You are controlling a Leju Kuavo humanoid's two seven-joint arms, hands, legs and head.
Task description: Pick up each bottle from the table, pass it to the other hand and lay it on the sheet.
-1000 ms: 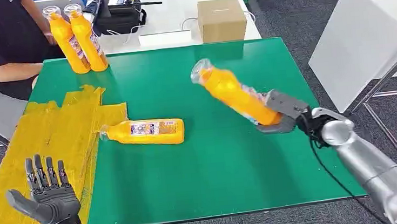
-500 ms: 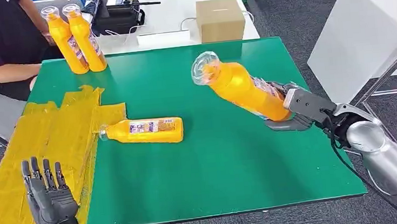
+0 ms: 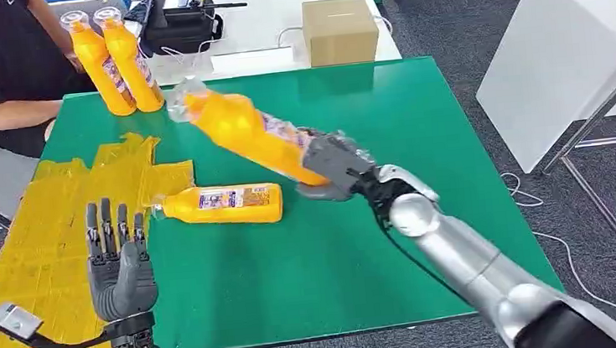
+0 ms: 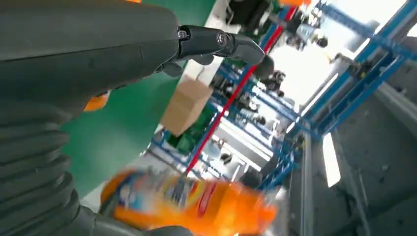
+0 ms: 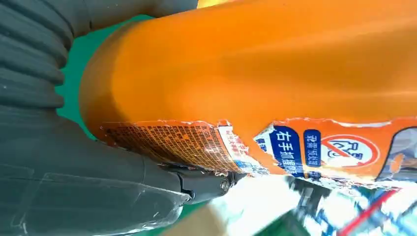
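Head view: mid-frame, the right hand (image 3: 333, 165) grips an orange bottle (image 3: 246, 133) aloft, mid-handover; the left hand (image 3: 120, 270), fingers spread, waits lower left and must close round it.

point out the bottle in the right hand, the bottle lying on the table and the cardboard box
held bottle (image 3: 242, 133), head view, on its orange body
lying bottle (image 3: 223, 205), head view, on its label
cardboard box (image 3: 340, 30), head view, on its front face

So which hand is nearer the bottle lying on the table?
Right. The right hand holds another bottle in the air just beyond the lying bottle; the left hand is raised farther off, over the sheet's edge.
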